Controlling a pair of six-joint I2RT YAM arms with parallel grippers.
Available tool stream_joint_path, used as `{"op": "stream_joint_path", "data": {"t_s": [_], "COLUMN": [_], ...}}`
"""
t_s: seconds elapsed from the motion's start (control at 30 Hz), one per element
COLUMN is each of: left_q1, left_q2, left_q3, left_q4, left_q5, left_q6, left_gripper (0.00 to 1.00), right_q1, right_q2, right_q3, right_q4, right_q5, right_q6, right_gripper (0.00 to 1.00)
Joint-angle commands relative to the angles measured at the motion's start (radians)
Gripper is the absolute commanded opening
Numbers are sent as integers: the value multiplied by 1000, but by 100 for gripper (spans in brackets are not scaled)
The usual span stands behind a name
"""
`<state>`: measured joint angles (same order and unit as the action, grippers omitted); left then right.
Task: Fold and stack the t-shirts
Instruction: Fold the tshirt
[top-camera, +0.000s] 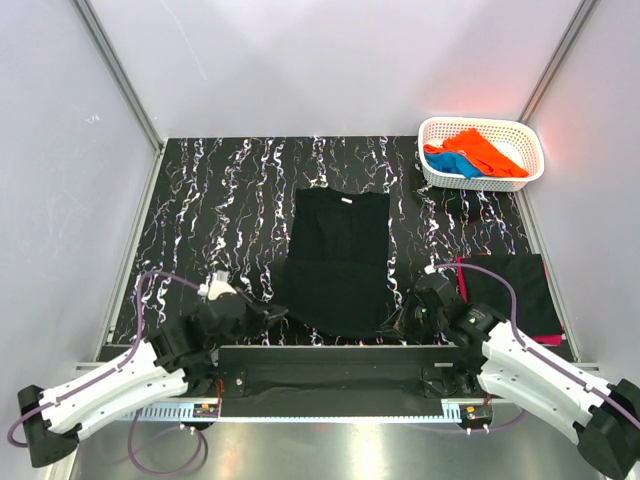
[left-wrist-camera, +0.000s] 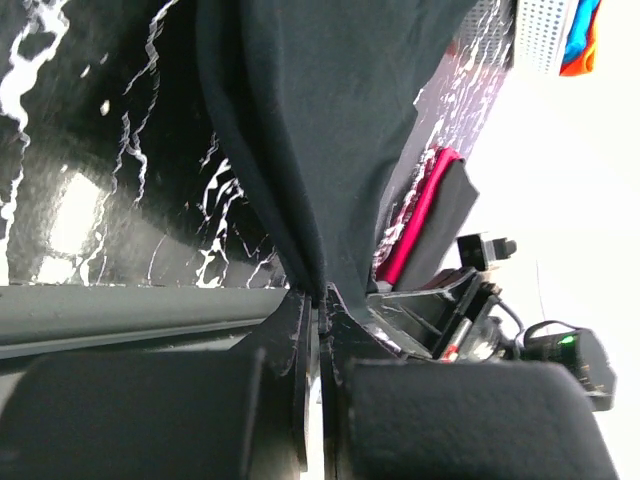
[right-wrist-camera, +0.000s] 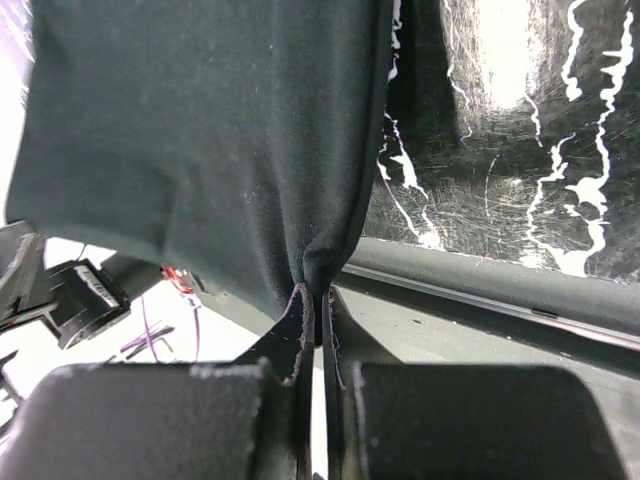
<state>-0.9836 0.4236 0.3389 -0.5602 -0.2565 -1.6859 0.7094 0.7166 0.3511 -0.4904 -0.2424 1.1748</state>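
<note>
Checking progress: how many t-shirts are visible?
5: black shirt mid-table, second black shirt on a magenta shirt at right, orange shirt and blue shirt in the basket; more may hide there.

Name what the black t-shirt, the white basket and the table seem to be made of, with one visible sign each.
Black t-shirt: soft matte knit cloth, by its fine weave and gathered folds.
White basket: probably moulded plastic, smooth, with a lattice wall.
Table: hard glossy top, black with white marbling, mirroring light; material underneath unclear.
</note>
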Motion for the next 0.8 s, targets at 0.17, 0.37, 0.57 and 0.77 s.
{"op": "stream_joint_path", "data": {"t_s": [0.17, 0.37, 0.57, 0.77], "left_q1": [31, 252, 466, 589], "left_q2": [363, 604, 771, 955], "left_q3": [484, 730, 772, 860], "left_q4": [2, 48, 181, 279], "left_q5": [-135, 50, 281, 416], "left_q6": [481, 685, 716, 746], "left_gripper": [0, 0, 0, 0], "right_q1": [-45, -309, -383, -471], "right_q2": [145, 317, 596, 750], "right_q3": [293, 514, 719, 850], "right_q4": [-51, -128, -128, -128], "right_q5": [11, -206, -325, -377], "right_q6": [-151, -296, -379, -405], "right_gripper": [0, 0, 0, 0]}}
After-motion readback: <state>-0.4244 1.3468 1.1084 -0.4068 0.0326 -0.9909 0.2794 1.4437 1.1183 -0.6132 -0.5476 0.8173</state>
